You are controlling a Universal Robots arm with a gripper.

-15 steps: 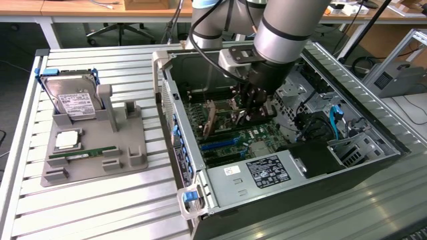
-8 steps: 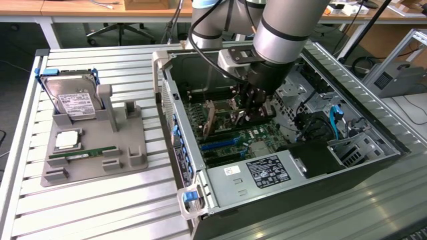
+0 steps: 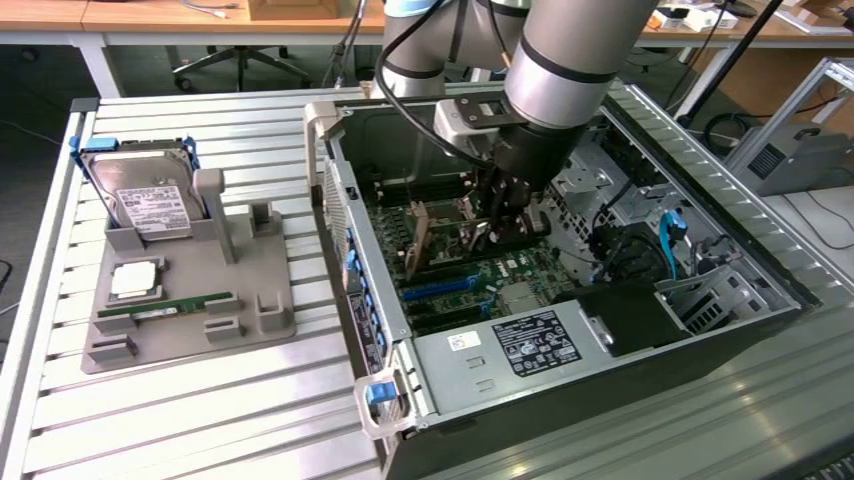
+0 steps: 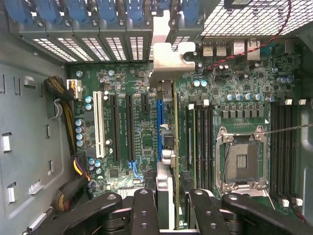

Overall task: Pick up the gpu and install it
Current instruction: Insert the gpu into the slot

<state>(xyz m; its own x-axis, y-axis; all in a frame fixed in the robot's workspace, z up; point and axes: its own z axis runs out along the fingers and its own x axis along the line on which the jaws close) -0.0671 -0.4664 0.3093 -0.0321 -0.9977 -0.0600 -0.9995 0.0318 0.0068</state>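
The gpu point(image 4: 166, 63) is a thin card seen edge-on, its silvery metal bracket close to the blue-latched rear slots of the open computer case point(image 3: 350, 200). It stands upright over the motherboard point(image 4: 132, 88), in line with a blue expansion slot point(image 4: 159, 122). My gripper point(image 4: 171, 198) is shut on the card's other end, one black finger point(image 4: 145, 210) on each side. In the exterior view the gripper point(image 3: 505, 235) is down inside the case, with the card point(image 3: 416, 235) reaching from it toward the exterior view's left wall. Whether the card sits in the slot I cannot tell.
A grey fixture point(image 3: 187, 330) at the exterior view's left holds a silver hard drive point(image 3: 147, 205), a square chip point(image 3: 138, 280) and a green memory stick point(image 3: 167, 307). Inside the case are the CPU socket point(image 4: 242, 159), the power supply point(image 3: 534, 340), blue cables point(image 3: 667, 240) and a cable bundle point(image 4: 61, 93).
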